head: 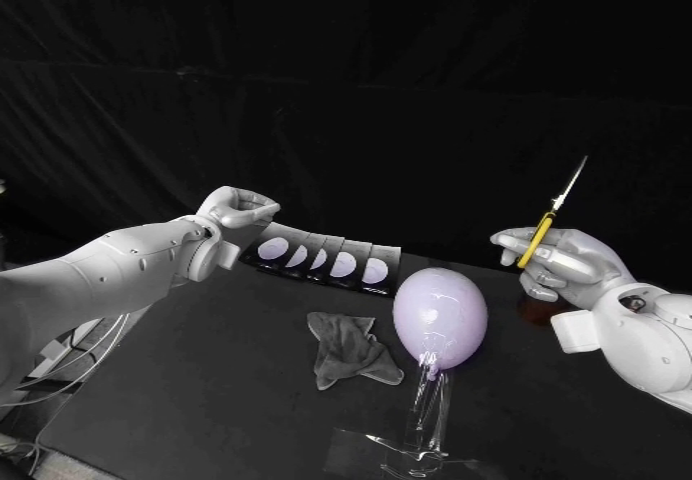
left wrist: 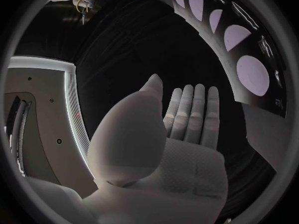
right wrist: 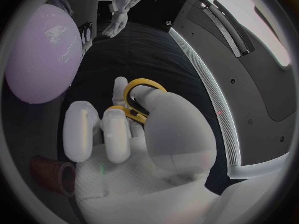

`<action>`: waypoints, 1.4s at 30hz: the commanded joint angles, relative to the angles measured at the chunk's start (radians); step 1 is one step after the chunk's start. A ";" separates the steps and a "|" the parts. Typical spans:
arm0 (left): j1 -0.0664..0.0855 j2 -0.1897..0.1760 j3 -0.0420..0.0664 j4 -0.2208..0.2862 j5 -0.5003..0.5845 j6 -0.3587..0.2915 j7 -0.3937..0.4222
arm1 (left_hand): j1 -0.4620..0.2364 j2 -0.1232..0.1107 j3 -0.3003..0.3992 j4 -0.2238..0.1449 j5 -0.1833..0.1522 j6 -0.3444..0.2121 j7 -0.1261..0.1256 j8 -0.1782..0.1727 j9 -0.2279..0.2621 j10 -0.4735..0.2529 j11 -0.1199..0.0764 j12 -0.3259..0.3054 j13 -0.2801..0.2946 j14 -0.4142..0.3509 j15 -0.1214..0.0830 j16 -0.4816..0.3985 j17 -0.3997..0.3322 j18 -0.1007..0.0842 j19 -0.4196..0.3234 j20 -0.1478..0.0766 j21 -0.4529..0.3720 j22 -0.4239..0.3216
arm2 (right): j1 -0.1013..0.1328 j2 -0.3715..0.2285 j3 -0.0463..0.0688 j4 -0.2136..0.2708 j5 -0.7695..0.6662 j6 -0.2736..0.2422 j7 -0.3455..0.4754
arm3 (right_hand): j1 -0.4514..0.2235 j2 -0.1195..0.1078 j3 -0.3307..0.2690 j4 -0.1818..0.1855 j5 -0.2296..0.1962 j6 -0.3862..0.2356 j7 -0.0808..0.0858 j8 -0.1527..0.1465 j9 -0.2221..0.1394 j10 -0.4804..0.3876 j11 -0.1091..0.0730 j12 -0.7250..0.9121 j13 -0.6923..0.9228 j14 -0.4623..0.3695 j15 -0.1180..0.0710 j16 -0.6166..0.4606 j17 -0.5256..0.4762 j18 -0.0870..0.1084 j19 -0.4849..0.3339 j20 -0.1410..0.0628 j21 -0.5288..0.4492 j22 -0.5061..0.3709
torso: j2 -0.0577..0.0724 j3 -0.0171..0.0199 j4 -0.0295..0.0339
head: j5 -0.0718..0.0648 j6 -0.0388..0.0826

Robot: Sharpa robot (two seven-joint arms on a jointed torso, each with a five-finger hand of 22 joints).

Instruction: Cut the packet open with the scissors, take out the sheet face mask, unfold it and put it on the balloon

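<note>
At right, the right hand (head: 560, 262) is clamping the scissors (head: 548, 225) upright. At left, the left hand (head: 235, 212) is hanging empty, fingers outstretched.

Black table (head: 188, 400), a few bits sitting on it

A row of dark flat packets with pale ovals (head: 325, 262) lines the far side. A crumpled pale grey cloth (head: 346, 350) lies mid-table, and just beside it a clear plastic stand (head: 421, 445) holds up the lilac balloon (head: 440, 315).

A creased black curtain (head: 361, 100) hangs behind the black table (head: 202, 400).
</note>
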 commanded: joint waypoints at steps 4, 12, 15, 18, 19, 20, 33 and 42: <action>0.000 0.057 0.001 -0.117 -0.131 -0.063 -0.088 | -0.007 0.010 -0.032 -0.001 -0.002 -0.002 -0.009 -0.002 0.001 -0.020 0.000 0.003 0.001 -0.038 0.004 -0.009 -0.007 -0.031 -0.060 0.003 -0.033 -0.004 | -0.001 0.001 0.001 -0.001 -0.029 0.005 0.009 | -0.003 0.011 0.003 0.000 0.005 -0.002 -0.005 0.006 0.069 0.276 -0.105 0.386 0.004 0.037 0.004 -0.001 0.002 0.013 0.004 0.001 0.005 0.093 | 0.000 0.0001 -0.0015 | 0.036 -0.005; -0.006 0.149 0.001 -0.277 -0.246 -0.061 -0.162 | 0.008 0.015 -0.077 0.001 -0.003 -0.064 -0.003 -0.034 -0.011 -0.103 0.031 -0.001 -0.002 -0.130 0.038 -0.045 -0.032 -0.068 -0.114 0.003 -0.061 -0.005 | -0.001 0.003 0.001 -0.001 -0.038 0.005 0.007 | -0.003 0.011 0.003 0.000 0.004 -0.002 -0.005 0.006 0.069 0.277 -0.105 0.387 0.006 0.037 0.003 -0.001 0.002 0.013 0.005 0.001 0.006 0.095 | 0.001 -0.0008 -0.0018 | 0.054 -0.004; -0.010 0.181 0.001 -0.319 -0.288 -0.045 -0.204 | 0.007 0.010 -0.114 0.005 -0.001 -0.108 -0.017 -0.054 -0.017 -0.170 0.061 0.000 -0.002 -0.213 0.067 -0.083 -0.059 -0.102 -0.336 0.002 -0.118 -0.023 | -0.001 0.003 0.001 -0.001 -0.042 0.005 0.006 | -0.003 0.011 0.003 0.000 0.004 -0.002 -0.005 0.006 0.069 0.277 -0.105 0.387 0.006 0.037 0.003 -0.001 0.002 0.013 0.005 0.001 0.006 0.095 | 0.002 -0.0012 -0.0015 | 0.056 -0.003; -0.014 0.204 0.001 -0.344 -0.322 -0.038 -0.241 | -0.015 -0.035 -0.210 0.015 0.002 -0.231 -0.016 -0.099 -0.051 -0.273 0.080 -0.004 -0.003 -0.408 0.090 -0.099 -0.128 -0.106 -0.457 0.007 -0.150 -0.031 | -0.001 0.004 0.001 -0.001 -0.044 0.005 0.005 | -0.003 0.011 0.003 0.000 0.004 -0.002 -0.005 0.006 0.069 0.277 -0.105 0.387 0.006 0.037 0.003 -0.001 0.002 0.013 0.005 0.001 0.006 0.095 | 0.002 -0.0017 -0.0016 | 0.055 -0.003; -0.016 0.213 0.001 -0.354 -0.333 -0.040 -0.258 | -0.014 -0.053 -0.233 0.012 0.000 -0.248 -0.008 -0.103 -0.056 -0.289 0.080 -0.003 -0.002 -0.439 0.092 -0.101 -0.140 -0.107 -0.475 0.010 -0.152 -0.031 | -0.001 0.004 0.001 -0.001 -0.044 0.005 0.004 | -0.003 0.011 0.003 0.000 0.004 -0.002 -0.005 0.006 0.069 0.277 -0.105 0.387 0.006 0.037 0.003 -0.001 0.002 0.013 0.005 0.001 0.006 0.095 | 0.003 -0.0020 -0.0018 | 0.055 -0.003; -0.017 0.221 0.001 -0.361 -0.340 -0.040 -0.273 | -0.019 -0.068 -0.247 0.015 0.001 -0.269 0.000 -0.108 -0.063 -0.299 0.075 -0.004 -0.002 -0.461 0.092 -0.102 -0.148 -0.107 -0.487 0.009 -0.154 -0.032 | -0.001 0.004 0.001 -0.001 -0.045 0.005 0.004 | -0.003 0.011 0.003 0.000 0.004 -0.002 -0.005 0.006 0.069 0.277 -0.105 0.387 0.006 0.037 0.003 -0.001 0.002 0.013 0.005 0.001 0.006 0.095 | 0.004 -0.0025 -0.0021 | 0.055 -0.002; -0.022 0.285 0.002 -0.405 -0.434 -0.031 -0.398 | -0.087 -0.158 -0.332 0.018 0.007 -0.471 0.052 -0.156 -0.129 -0.500 0.079 -0.010 -0.008 -0.684 0.114 -0.118 -0.230 -0.109 -0.619 0.011 -0.165 -0.043 | -0.001 0.003 0.001 0.000 -0.054 0.000 -0.001 | -0.003 0.010 0.002 -0.001 0.004 -0.002 -0.005 0.006 0.070 0.281 -0.106 0.395 0.015 0.037 0.003 -0.001 0.003 0.013 0.005 0.001 0.006 0.095 | 0.008 -0.0042 -0.0030 | 0.057 -0.001; -0.022 0.303 0.002 -0.418 -0.486 -0.017 -0.480 | -0.096 -0.161 -0.335 0.017 0.005 -0.499 0.068 -0.161 -0.137 -0.528 0.098 -0.010 -0.008 -0.701 0.116 -0.116 -0.235 -0.107 -0.629 0.010 -0.164 -0.042 | -0.001 0.004 0.001 -0.001 -0.060 0.001 -0.004 | -0.003 0.009 0.002 -0.001 0.004 -0.002 -0.006 0.006 0.070 0.282 -0.106 0.396 0.017 0.038 0.003 -0.001 0.002 0.013 0.005 0.001 0.007 0.095 | 0.008 -0.0029 -0.0038 | 0.057 -0.003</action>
